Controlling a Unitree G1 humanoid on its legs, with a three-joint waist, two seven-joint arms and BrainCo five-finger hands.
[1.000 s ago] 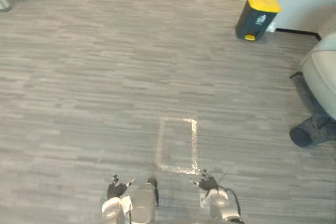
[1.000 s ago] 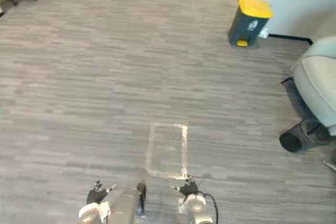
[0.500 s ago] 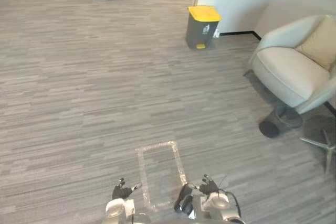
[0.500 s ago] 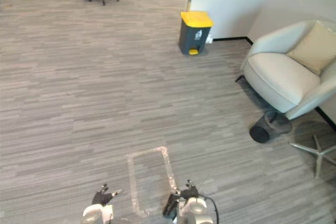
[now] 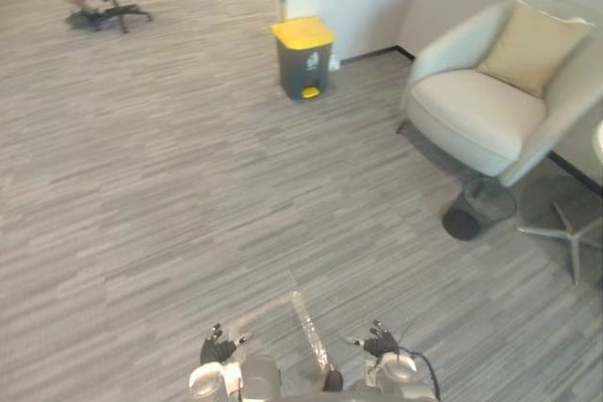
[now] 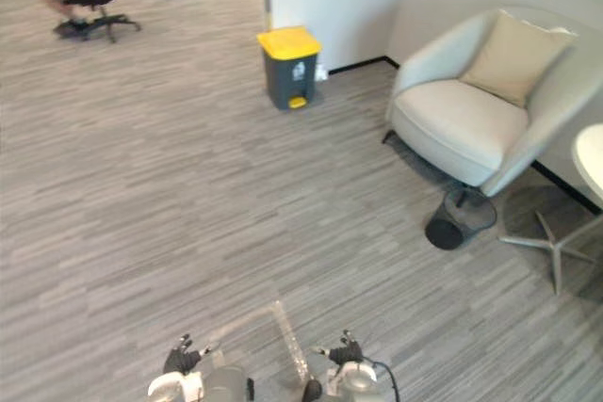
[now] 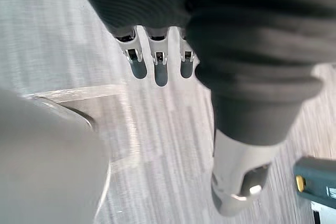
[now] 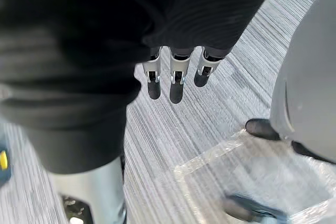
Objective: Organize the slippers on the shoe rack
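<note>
Both hands hang low over the grey striped floor (image 5: 188, 185), one on each side of a taped rectangle (image 5: 309, 325). The left hand (image 5: 219, 349) and the right hand (image 5: 380, 345) have their fingers (image 7: 160, 69) straight and relaxed, holding nothing. I cannot tell which way the slippers or the shoe rack lie from either hand, nor which arm is nearer. Ahead stands a yellow-lidded bin (image 5: 303, 56); to the right is an armchair (image 5: 471, 110) with a wire wastebasket (image 5: 476, 209) beside it. The next move probably calls for turning to look for them.
</note>
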